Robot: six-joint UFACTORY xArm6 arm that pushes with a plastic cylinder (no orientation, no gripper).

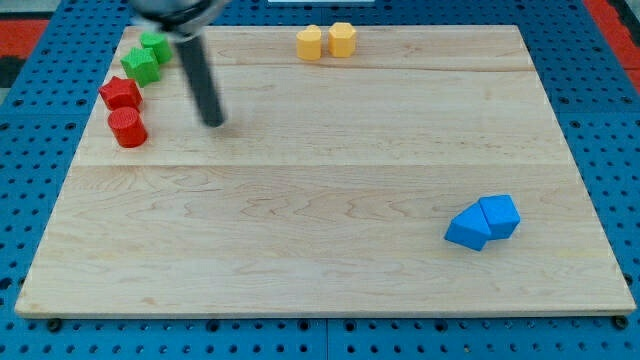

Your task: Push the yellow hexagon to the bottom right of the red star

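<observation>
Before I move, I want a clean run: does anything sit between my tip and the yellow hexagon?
Nothing visible does. My tip stands right of the red star; bare board lies between it and the yellow hexagon, which sits beside another yellow block.

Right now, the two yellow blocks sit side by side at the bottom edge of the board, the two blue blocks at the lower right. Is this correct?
Not quite. The camera view shows the two yellow blocks side by side at the top edge of the board, not the bottom. The two blue blocks are at the lower right, as you say.
</observation>
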